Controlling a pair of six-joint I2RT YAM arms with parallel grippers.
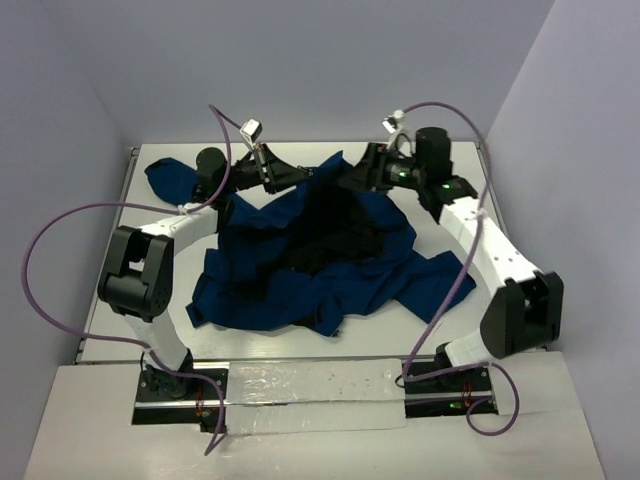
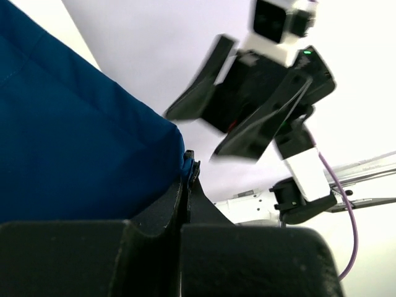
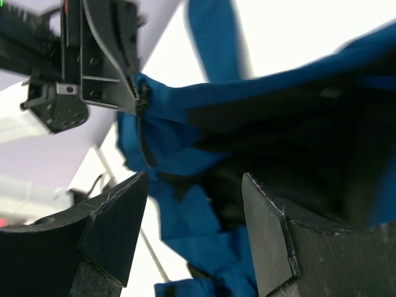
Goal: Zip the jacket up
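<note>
In the top view, the jacket [image 1: 300,270] lies crumpled in the middle of the table [image 1: 300,345], with the black lining open to above. It is soft and limp cloth, so I judge it will sag and fold wherever it is not held. The good places to hold are the firm zipper edges, not the loose body. The left end effector [image 1: 300,180] and the right end effector [image 1: 362,170] are both at the far edge of the jacket, near each other.

In the left wrist view, the left end effector [image 2: 189,170] is clenched on a blue edge of the jacket [image 2: 74,142], and the cloth is pinched between its fingers. The right end effector [image 2: 193,135] hangs beyond it, spread wide and blurred, touching nothing.

In the right wrist view, the right end effector [image 3: 193,185] is released, with its fingers far apart and nothing between them. In front of it, the left end effector [image 3: 133,93] holds the lifted jacket [image 3: 278,93] just at the dark zipper [image 3: 143,124].
</note>
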